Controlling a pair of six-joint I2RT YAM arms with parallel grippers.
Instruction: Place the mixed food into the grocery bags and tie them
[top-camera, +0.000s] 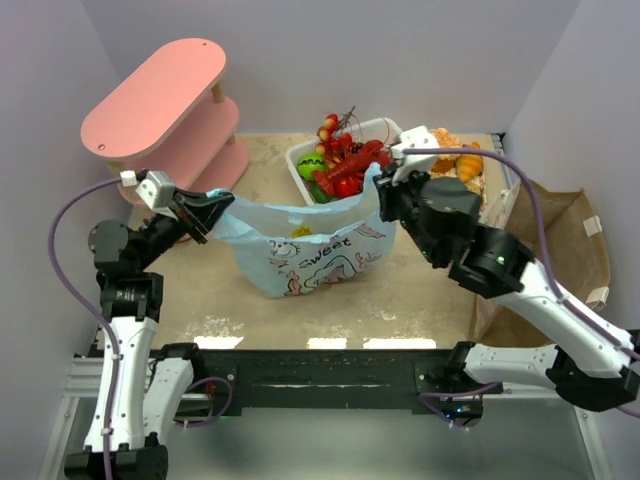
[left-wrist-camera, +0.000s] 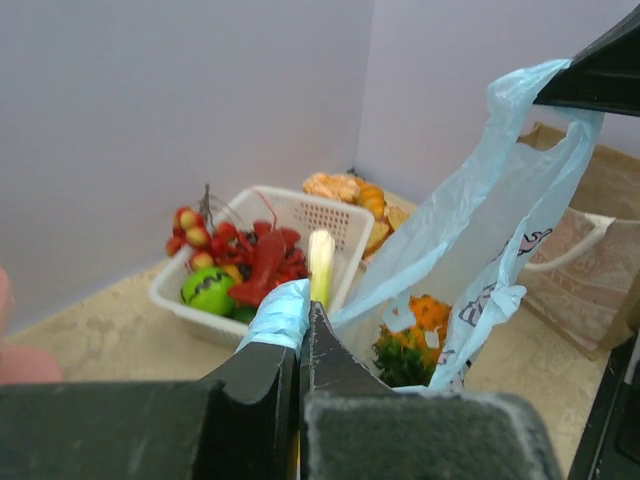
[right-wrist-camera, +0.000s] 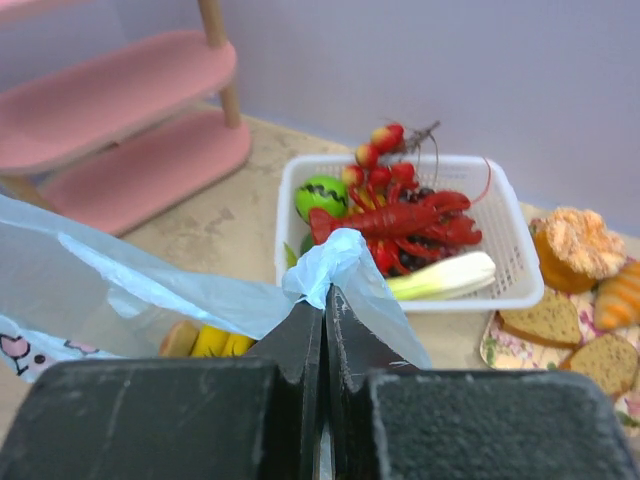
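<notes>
Left gripper (top-camera: 212, 222), right gripper (top-camera: 378, 182), one bag (top-camera: 320, 252)

The plastic bag (top-camera: 310, 255) stands mid-tabletop (top-camera: 200, 300), with bananas (right-wrist-camera: 215, 342) inside it. From the bag, the basket (right-wrist-camera: 515, 240) sits just behind at 12 o'clock, and a lobster (top-camera: 350, 168) lies on top of the food in it. The shelf (top-camera: 170, 110) stands at 10 o'clock, pastries (top-camera: 465, 160) lie at 1 o'clock beside the basket, and the paper bag (top-camera: 560, 250) is at 3 o'clock. The left fingers (top-camera: 205, 218) pinch the bag's 9 o'clock handle. The right fingers (top-camera: 380, 190) pinch its 2 o'clock handle.
</notes>
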